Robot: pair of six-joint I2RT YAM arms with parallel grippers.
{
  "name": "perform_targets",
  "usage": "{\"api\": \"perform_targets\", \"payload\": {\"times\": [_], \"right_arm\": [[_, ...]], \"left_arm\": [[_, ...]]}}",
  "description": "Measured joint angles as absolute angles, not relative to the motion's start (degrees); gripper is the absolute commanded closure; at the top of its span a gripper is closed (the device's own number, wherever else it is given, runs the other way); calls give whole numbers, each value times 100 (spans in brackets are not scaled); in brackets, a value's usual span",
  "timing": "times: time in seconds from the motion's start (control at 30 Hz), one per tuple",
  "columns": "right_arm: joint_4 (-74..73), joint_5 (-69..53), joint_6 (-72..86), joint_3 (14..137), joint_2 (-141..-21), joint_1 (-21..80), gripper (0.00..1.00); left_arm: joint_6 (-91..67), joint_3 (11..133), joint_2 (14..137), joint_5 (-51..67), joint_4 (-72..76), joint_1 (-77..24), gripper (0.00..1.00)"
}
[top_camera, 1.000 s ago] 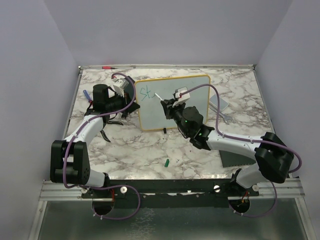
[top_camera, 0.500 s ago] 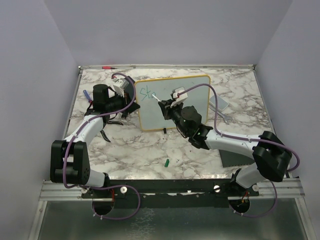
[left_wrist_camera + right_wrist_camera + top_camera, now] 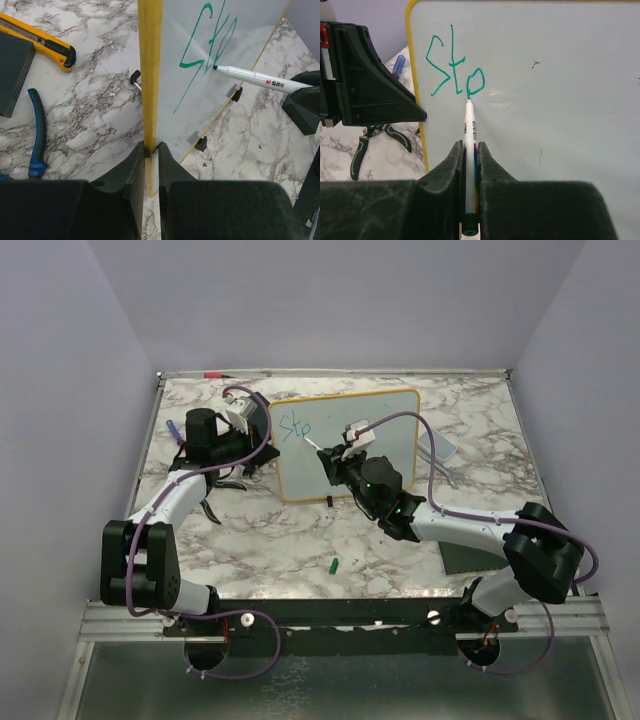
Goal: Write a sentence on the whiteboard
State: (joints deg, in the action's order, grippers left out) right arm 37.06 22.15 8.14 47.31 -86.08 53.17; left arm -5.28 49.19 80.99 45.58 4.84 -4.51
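My left jaws were clamped on the yellow side frame of the whiteboard (image 3: 330,412), toward the back of the marble surface (image 3: 290,540). My right jaws gripped a marker (image 3: 469,131), its tip touching the green letters (image 3: 455,70).

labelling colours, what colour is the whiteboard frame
Yellow-orange; the whiteboard frame shows best in the left wrist view.

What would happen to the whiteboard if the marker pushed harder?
The whiteboard looks thin and light, standing on small black feet, so alone it would probably tip. The left pincer clamps its yellow frame, so it likely holds steady against the marker.
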Motion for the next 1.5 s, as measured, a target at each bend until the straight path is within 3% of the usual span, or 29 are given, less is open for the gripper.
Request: {"api": "perform_targets", "payload": {"times": [0.87, 1.5], "right_arm": [[3640, 2493, 646, 4377, -7817, 5315, 99], [3791, 2504, 395, 4609, -8224, 5312, 99]], "left_arm": [[-528, 4919, 8090, 4560, 484, -458, 100], [-528, 4919, 8088, 4563, 484, -458, 100]]}}
